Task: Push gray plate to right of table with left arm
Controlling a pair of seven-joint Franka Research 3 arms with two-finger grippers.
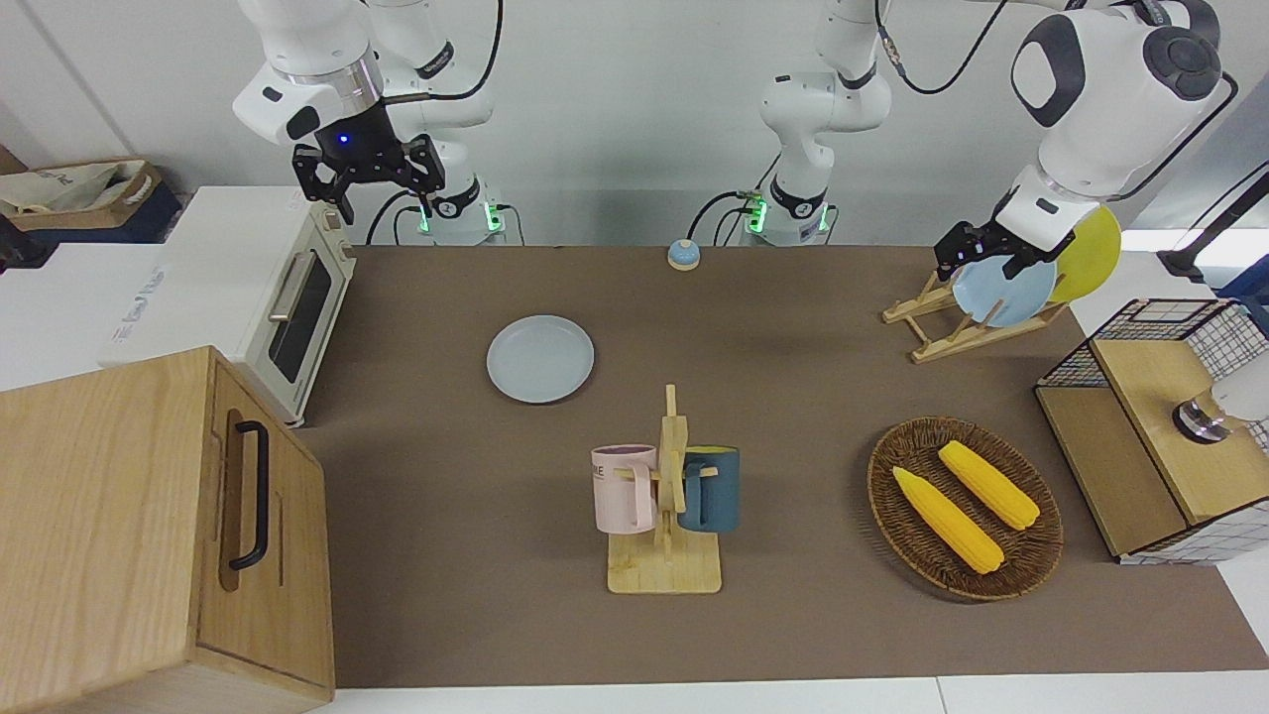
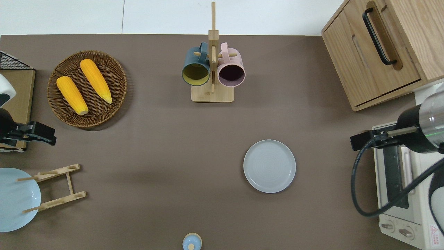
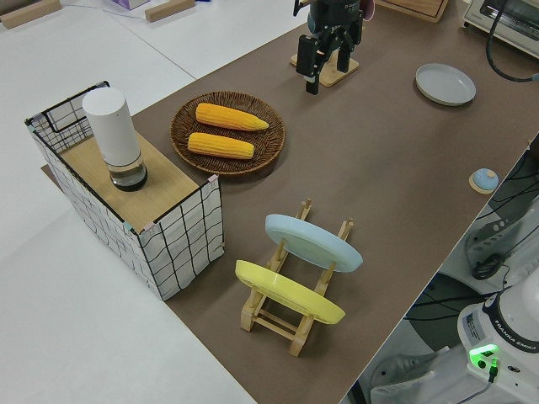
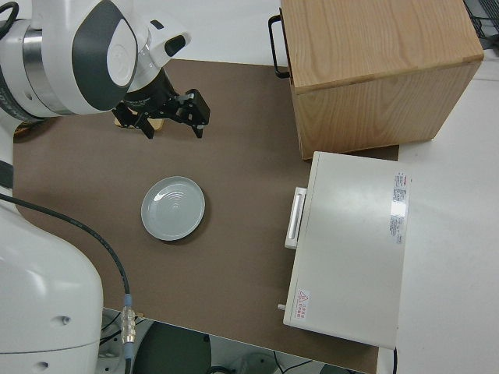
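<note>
1. The left gripper (image 1: 989, 254) hangs in the air at the left arm's end of the bench (image 2: 156, 156), over bare mat between the wicker basket (image 2: 118, 104) and the wooden plate rack (image 2: 66, 187) — its fingers stand apart and hold nothing.
2. The gray plate (image 2: 269, 166) lies flat on the bench, toward the right arm's end and well apart from the left gripper.
3. It sits nearer to the robots than the mug stand (image 2: 212, 93), which carries a blue mug (image 2: 195, 67) and a pink mug (image 2: 231, 69).
4. The toaster oven (image 1: 297, 307) and the wooden cabinet (image 1: 149, 516) stand at the right arm's end — the plate touches neither.
5. The right gripper (image 1: 369, 178) is parked, its fingers spread wide.
</note>
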